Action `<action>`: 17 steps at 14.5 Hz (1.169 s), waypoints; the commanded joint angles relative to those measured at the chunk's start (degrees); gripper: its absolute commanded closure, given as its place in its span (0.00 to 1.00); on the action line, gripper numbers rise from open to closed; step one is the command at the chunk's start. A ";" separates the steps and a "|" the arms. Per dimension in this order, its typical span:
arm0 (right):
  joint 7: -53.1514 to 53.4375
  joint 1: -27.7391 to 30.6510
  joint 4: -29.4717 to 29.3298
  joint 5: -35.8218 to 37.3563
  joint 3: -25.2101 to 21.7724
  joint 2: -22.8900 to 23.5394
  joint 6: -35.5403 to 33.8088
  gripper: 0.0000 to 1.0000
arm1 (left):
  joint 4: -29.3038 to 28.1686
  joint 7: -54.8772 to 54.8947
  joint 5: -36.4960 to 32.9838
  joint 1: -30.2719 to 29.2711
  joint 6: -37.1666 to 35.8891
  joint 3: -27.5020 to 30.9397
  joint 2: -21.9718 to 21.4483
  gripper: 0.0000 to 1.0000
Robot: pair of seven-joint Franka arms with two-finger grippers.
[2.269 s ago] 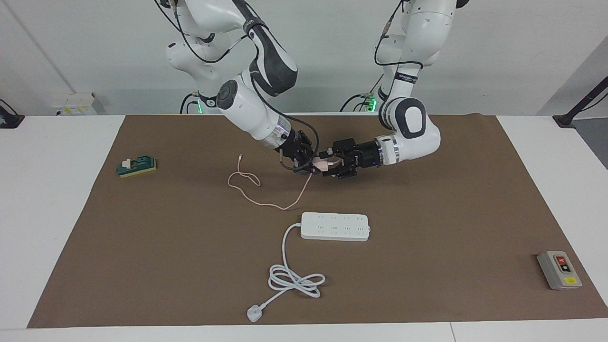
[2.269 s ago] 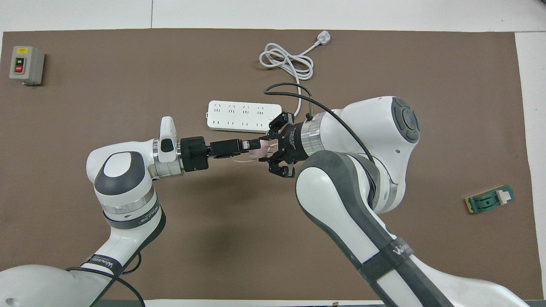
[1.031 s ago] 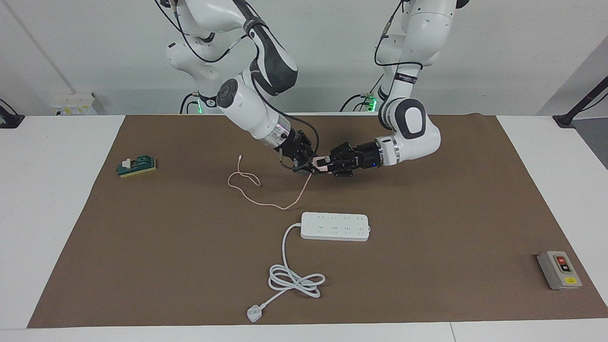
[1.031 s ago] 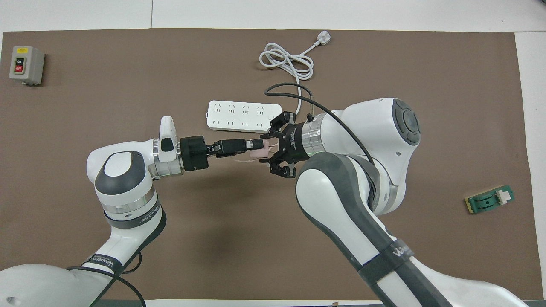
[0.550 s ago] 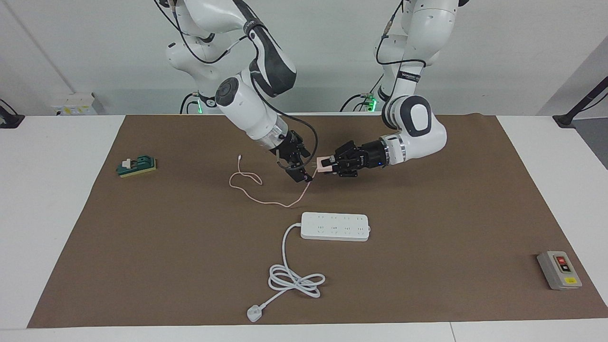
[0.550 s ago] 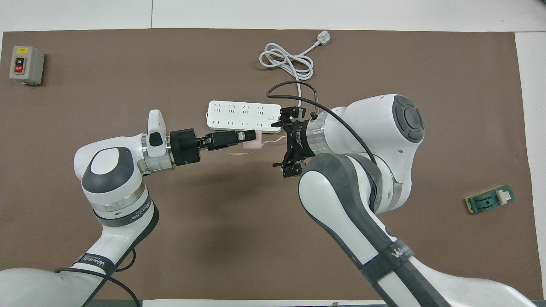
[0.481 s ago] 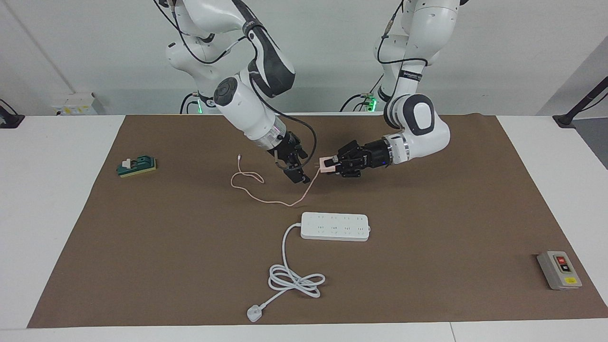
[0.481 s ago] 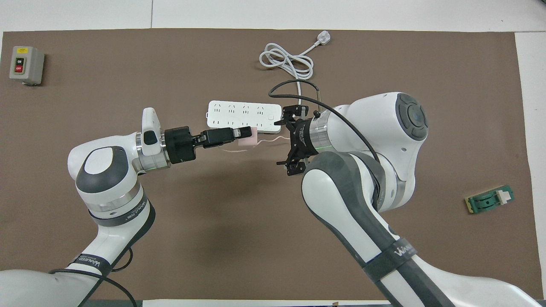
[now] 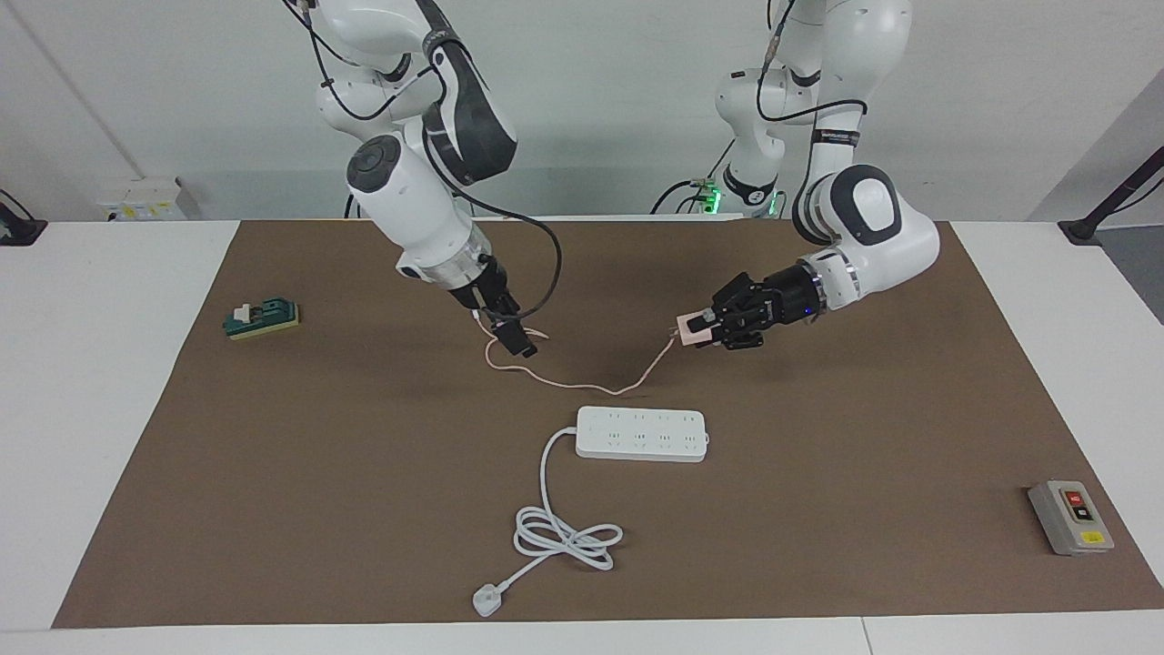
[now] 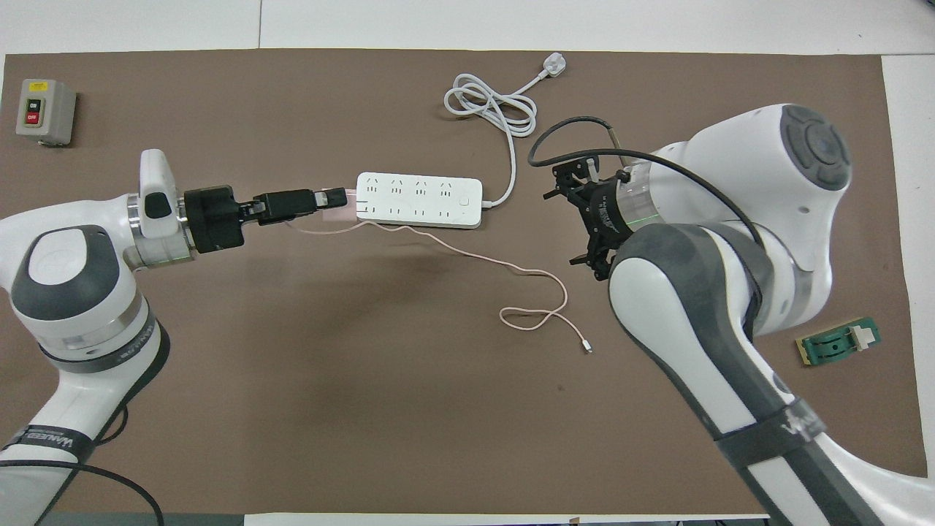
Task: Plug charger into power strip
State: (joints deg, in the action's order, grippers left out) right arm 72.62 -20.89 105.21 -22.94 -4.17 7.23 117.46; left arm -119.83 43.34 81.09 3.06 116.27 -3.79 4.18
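Observation:
My left gripper (image 9: 698, 330) (image 10: 337, 199) is shut on the pale-pink charger (image 9: 693, 329) (image 10: 340, 212) and holds it in the air, over the mat by the power strip's end toward the left arm. The charger's thin pink cable (image 9: 582, 383) (image 10: 497, 264) trails down onto the mat, nearer to the robots than the strip. The white power strip (image 9: 641, 434) (image 10: 418, 199) lies flat mid-table, its thick cord (image 9: 566, 535) (image 10: 491, 109) coiled farther out. My right gripper (image 9: 514, 338) (image 10: 573, 221) hangs open over bare mat, farther from the robots than the cable's loose end, holding nothing.
A grey button box (image 9: 1070, 517) (image 10: 45, 111) sits at the left arm's end of the brown mat (image 9: 818, 509). A green-and-white block (image 9: 262, 319) (image 10: 840, 342) lies at the right arm's end. The strip's white plug (image 9: 486, 600) (image 10: 553, 68) rests near the mat's edge farthest from the robots.
My right gripper opened, let go of the charger and drew back toward its own end. My left gripper carried the charger toward the left arm's end, dragging the cable along.

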 commanded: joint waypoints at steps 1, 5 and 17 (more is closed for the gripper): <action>-9.74 4.70 0.08 3.77 0.47 -3.80 -5.03 0.00 | 5.46 -12.08 -16.60 -5.50 -0.69 -0.51 -2.59 1.00; -21.52 8.84 0.08 10.35 0.82 -8.89 -12.06 0.00 | 17.06 -35.29 -43.58 -9.29 -12.79 -0.51 -3.30 1.00; -43.35 13.42 0.17 14.59 1.95 -11.72 -20.00 0.00 | 32.82 -60.56 -69.03 -7.28 -23.65 -0.86 0.65 1.00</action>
State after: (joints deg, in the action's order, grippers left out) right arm 30.42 -8.10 104.94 -8.70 -4.24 -4.09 97.66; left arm -90.08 -15.46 15.48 -4.82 91.80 -4.88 3.94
